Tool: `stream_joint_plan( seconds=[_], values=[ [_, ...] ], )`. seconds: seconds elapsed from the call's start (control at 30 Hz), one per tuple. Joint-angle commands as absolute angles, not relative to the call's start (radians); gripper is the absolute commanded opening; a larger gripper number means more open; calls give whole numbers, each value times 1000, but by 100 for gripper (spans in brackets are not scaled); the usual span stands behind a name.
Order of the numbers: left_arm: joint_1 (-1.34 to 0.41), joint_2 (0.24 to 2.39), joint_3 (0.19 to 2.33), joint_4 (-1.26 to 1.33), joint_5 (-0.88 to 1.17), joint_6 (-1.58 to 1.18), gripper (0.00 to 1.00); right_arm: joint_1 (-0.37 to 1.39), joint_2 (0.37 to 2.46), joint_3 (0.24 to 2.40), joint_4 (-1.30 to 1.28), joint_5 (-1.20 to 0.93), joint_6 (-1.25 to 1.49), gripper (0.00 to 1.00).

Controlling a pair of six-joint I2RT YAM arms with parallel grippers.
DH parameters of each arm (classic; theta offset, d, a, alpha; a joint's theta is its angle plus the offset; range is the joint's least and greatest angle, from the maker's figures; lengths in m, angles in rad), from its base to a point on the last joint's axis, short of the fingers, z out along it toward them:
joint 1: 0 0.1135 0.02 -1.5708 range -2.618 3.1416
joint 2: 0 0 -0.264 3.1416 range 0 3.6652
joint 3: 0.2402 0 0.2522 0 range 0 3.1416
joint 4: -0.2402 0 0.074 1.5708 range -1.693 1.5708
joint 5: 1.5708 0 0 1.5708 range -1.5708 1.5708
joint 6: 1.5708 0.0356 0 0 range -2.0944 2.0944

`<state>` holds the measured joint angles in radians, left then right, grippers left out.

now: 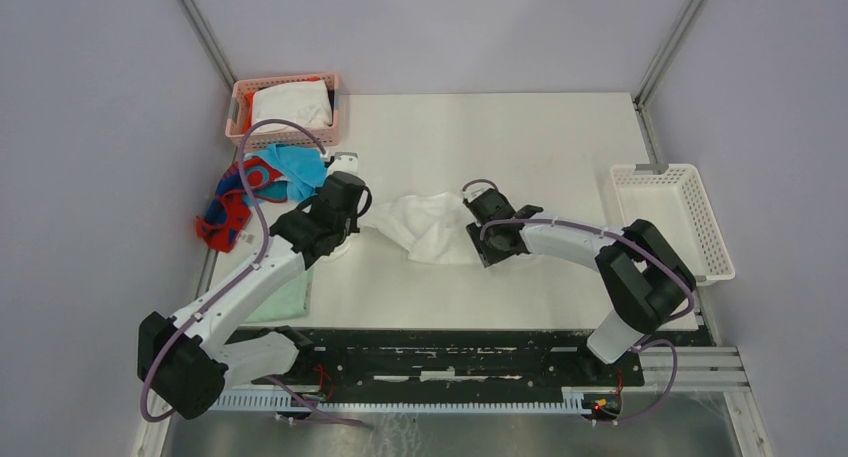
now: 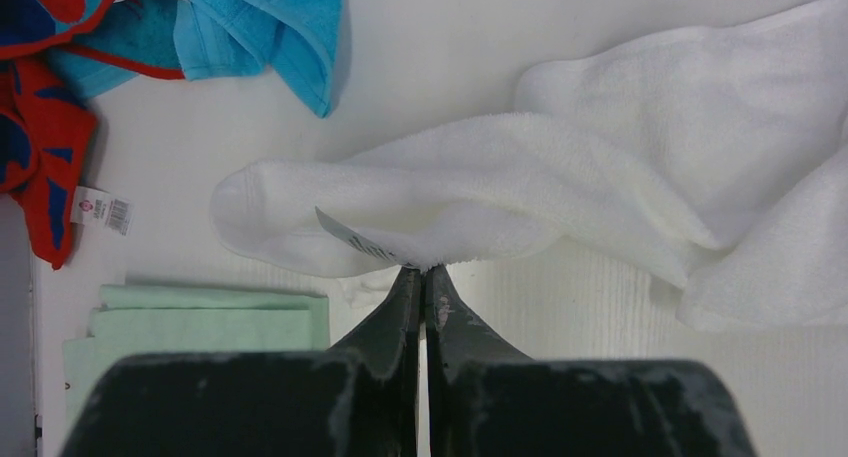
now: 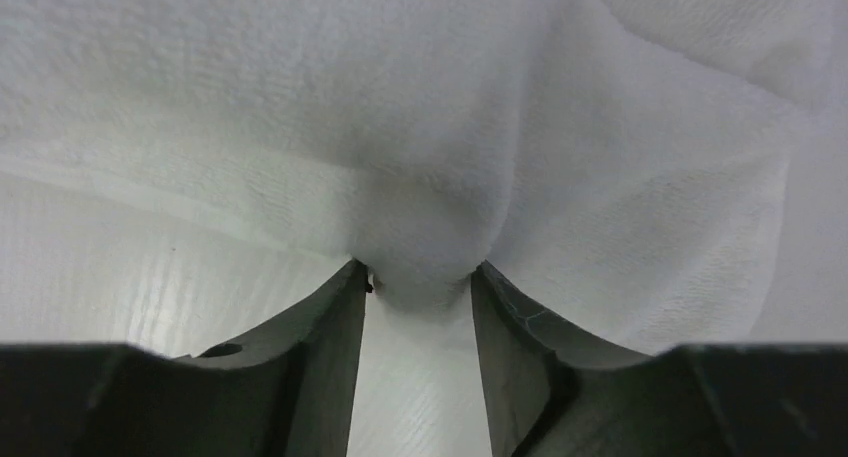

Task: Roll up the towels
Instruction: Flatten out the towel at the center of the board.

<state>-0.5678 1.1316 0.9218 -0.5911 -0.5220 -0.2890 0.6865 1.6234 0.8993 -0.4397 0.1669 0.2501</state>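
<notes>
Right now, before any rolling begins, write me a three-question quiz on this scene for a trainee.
1. True or false: the left arm's jaws are shut on an edge of the white towel.
2. What lies in the pink basket? A. a white cloth B. a sponge C. nothing
3. Name the colours of the two towels heaped beside the pink basket.

Key
1. True: the jaws are pinched together on the towel's near edge.
2. A
3. A turquoise-blue towel and a red towel with dark-blue blotches.
</notes>
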Motion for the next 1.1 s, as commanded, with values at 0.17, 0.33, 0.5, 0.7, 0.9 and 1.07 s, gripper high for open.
stream_joint_plan(
  seconds=[0.17, 0.33, 0.5, 0.7, 0.9, 1.07],
  values=[
    [-563, 1074, 924, -600, -669, -276, 3, 668, 1523, 1011, -541, 164, 270, 0],
    [-560, 1031, 907, -604, -728, -294, 3, 488, 1433, 1169, -693, -19, 273, 0],
    [-556, 979, 879, -585, -745, -283, 3, 251, 1459, 1332, -786, -168, 312, 0],
    [-553, 952, 856, -563, -691, -268, 3, -3, 1612, 1452, -713, -246, 505, 5],
    [-544, 930, 842, -545, -662, -258, 3, -133, 1780, 1534, -668, -331, 590, 26],
    [-540, 959, 843, -525, -580, -248, 3, -133, 1831, 1575, -730, -233, 480, 47]
  ],
)
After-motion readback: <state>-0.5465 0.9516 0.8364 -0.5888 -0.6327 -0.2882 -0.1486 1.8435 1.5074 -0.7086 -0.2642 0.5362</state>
